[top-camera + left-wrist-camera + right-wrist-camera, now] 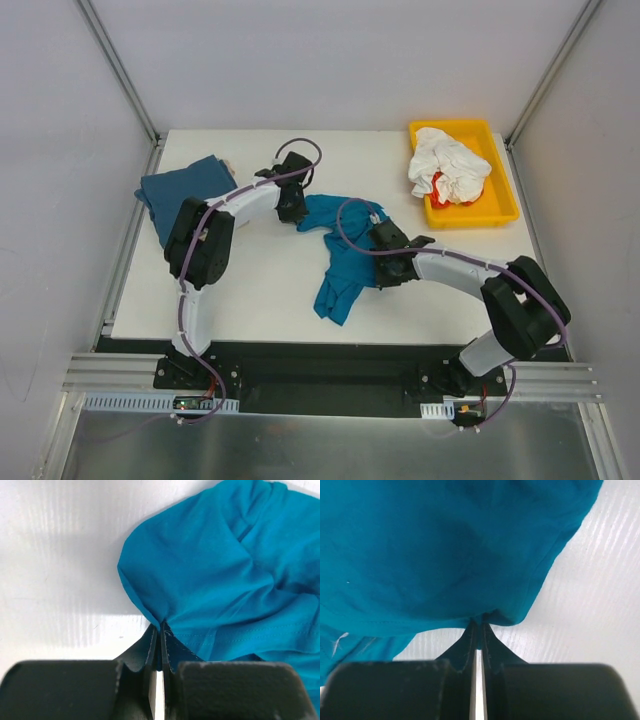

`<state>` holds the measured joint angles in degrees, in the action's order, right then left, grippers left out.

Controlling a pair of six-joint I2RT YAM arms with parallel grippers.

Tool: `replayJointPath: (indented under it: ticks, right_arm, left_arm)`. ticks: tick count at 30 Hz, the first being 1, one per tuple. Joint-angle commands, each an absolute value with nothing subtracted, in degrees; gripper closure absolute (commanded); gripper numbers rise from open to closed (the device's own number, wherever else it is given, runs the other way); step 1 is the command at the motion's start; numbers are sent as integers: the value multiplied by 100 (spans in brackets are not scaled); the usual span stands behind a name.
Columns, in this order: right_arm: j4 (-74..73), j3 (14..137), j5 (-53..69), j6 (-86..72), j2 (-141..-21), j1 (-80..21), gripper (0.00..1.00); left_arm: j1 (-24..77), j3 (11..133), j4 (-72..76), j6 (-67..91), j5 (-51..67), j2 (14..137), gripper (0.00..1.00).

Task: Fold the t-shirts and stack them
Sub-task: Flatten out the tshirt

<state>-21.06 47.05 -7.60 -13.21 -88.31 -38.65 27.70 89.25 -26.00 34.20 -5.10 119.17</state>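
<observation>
Left gripper (159,630) and right gripper (479,625) each clamp an edge of the teal t-shirt (343,248), at its 10 and 3 o'clock, presumably so I can spread it flat.

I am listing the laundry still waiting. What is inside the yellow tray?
A crumpled white cloth with a red-orange patch lies in the yellow tray. Anything beneath the cloth is covered and cannot be seen.

Left gripper (160,630) tight on a bunched edge of the rumpled teal-blue t-shirt (215,575), white table (55,555) beneath
</observation>
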Motion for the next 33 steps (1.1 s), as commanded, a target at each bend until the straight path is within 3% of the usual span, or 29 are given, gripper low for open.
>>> replayJointPath:
  ticks: [1, 5, 9, 17, 26, 33]
  right_arm:
    - [-1784, 4834, -439, -994, -8730, -3858, 99]
    - [-2073, 4843, -912, -914, -7687, -3858, 99]
    - [-2522, 5009, -2184, -695, -6488, -3858, 99]
    - [-3138, 6308, -3199, 174, -4985, -3858, 99]
    - [-3242, 7680, -2506, 843, -4333, -3867, 99]
    - [-3269, 9156, -916, 1037, -4438, -3858, 99]
  left_arm:
    - [2777, 8763, -2733, 3173, -870, 11225, 100]
    - [2777, 8631, -2742, 2998, -1116, 10515, 100]
    - [2777, 8508, -2725, 2813, -1239, 9670, 100]
    - [2777, 8420, -2628, 2611, -1345, 7536, 100]
    - [2777, 8499, -2163, 2321, -783, 5285, 100]
    - [2777, 8946, -1969, 2197, -562, 4299, 100]
